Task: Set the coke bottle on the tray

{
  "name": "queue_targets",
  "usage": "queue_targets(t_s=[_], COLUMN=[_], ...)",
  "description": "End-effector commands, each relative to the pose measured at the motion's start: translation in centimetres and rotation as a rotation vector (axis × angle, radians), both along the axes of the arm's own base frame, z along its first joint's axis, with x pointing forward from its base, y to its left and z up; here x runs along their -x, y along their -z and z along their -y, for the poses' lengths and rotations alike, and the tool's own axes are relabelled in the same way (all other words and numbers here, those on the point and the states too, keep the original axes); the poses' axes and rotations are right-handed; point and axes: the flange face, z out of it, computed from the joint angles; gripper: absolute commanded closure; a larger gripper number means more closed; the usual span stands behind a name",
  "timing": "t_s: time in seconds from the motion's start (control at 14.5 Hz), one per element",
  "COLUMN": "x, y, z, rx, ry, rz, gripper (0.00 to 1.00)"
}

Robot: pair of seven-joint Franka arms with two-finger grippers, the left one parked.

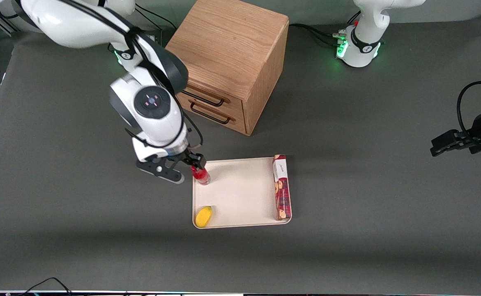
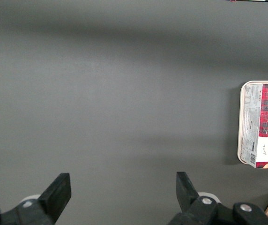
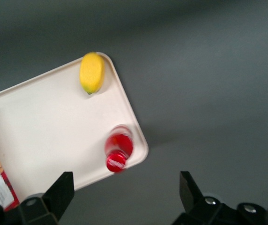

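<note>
The coke bottle [image 1: 201, 174], small and bright red with a red cap, stands upright on the cream-white tray [image 1: 240, 189], in the tray's corner toward the working arm's end and farther from the front camera. In the right wrist view the bottle [image 3: 118, 151] stands just inside the tray's rounded corner [image 3: 54, 122]. My gripper [image 1: 179, 165] is open and empty, hanging well above and beside the bottle. Its fingers [image 3: 61, 192] stand wide apart and touch nothing; the gripper [image 3: 124, 193] hangs near the tray's edge, well above the cap.
A long red biscuit box [image 1: 282, 187] lies on the tray along its edge toward the parked arm. A yellow fruit [image 1: 203, 216] lies in the tray's corner nearest the front camera. A wooden drawer cabinet [image 1: 228, 57] stands farther from the camera than the tray.
</note>
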Motion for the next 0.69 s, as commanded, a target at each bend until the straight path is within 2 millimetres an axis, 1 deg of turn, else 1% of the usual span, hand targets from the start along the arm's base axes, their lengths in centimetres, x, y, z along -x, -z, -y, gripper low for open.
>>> queue_targets(t_s=[0.0,0.07,0.21,0.28,0.34,0.41,0.48,0.55,0.62], x=[1.1,1.4,2.6,3.2,3.9,4.5,5.1,5.5,6.2], y=[-9.9,-12.5,-16.7,-19.1,-20.7,-20.6,-20.1,-19.2,-17.9], z=[3.6,6.2,11.9,16.2,20.6,24.3,27.5,29.4,30.1], rx=[0.004,0.014,0.026,0.003,-0.042,-0.078,-0.097,-0.093,-0.087], ry=[-0.127,-0.180,-0.272,-0.288,-0.299,-0.318,-0.310,-0.292,-0.290], rz=[-0.027,-0.049,-0.117,-0.123,-0.129,-0.146,-0.158,-0.148,-0.135], gripper=[0.00,0.00,0.00,0.00,0.00,0.00,0.00,0.00,0.00])
